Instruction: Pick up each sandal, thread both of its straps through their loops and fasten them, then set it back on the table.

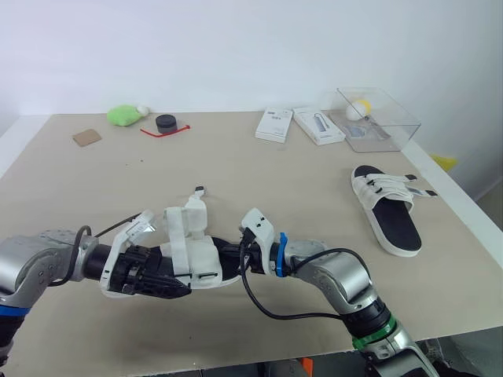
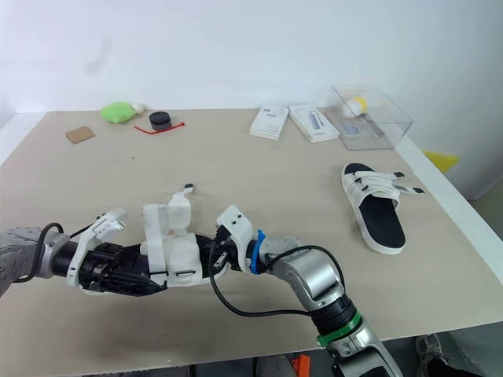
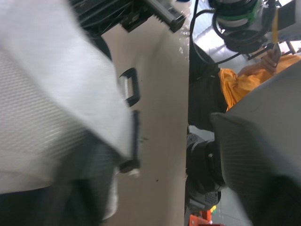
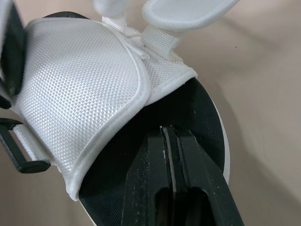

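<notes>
Two hands meet at one sandal (image 1: pixel 198 255) by the near edge of the table (image 1: pixel 259 177). The left hand (image 1: pixel 169 284) has its fingers spread, and the white upper lies over one of them. The right hand (image 4: pixel 169 134) has its fingers pressed together, tips on the black footbed under that upper. One strap (image 1: pixel 195 210) stands up loose. Farther right, the second sandal (image 1: pixel 387 206) lies flat. White boxes (image 1: pixel 275 124) and a clear tub (image 1: pixel 379 118) sit at the far edge.
</notes>
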